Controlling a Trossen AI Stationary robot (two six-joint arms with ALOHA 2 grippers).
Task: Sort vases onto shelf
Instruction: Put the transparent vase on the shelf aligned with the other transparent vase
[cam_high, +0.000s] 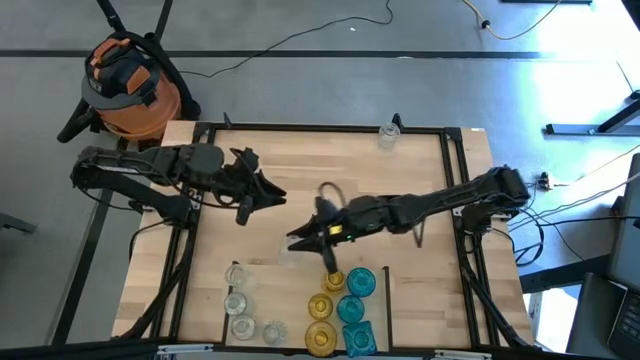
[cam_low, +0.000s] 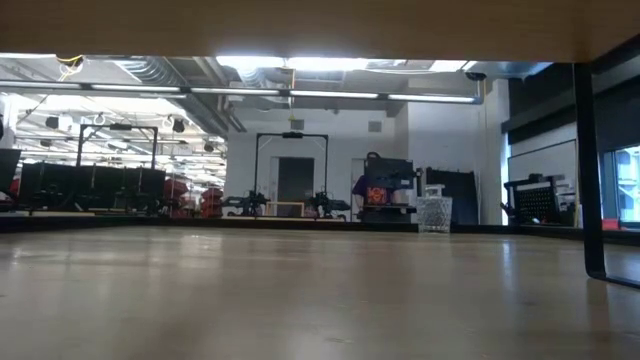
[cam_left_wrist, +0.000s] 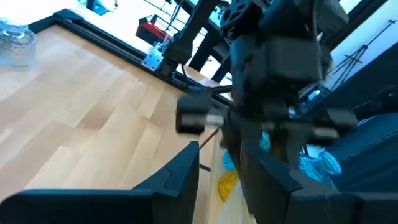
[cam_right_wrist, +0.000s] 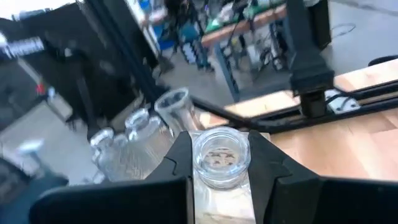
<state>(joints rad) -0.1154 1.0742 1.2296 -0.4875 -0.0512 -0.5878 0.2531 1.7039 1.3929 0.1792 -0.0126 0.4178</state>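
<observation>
A clear round vase (cam_right_wrist: 221, 155) sits gripped between the right gripper (cam_right_wrist: 219, 163) fingers, above mid-surface. Sorted clear vases (cam_high: 240, 305) stand nearby on the shelf (cam_high: 300, 180). Judged step: carrying; next calls for placement beside them. Left gripper (cam_high: 268, 192) hovers, fingers open.

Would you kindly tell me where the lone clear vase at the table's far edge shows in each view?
High view: the lone clear vase, upper middle, against the far black frame rail.
Low view: right of centre, by the far black rail.
Left wrist view: upper left corner, by that same rail, the shared landmark.
Right wrist view: not in it; the right gripper holds a second clear vase.
</observation>
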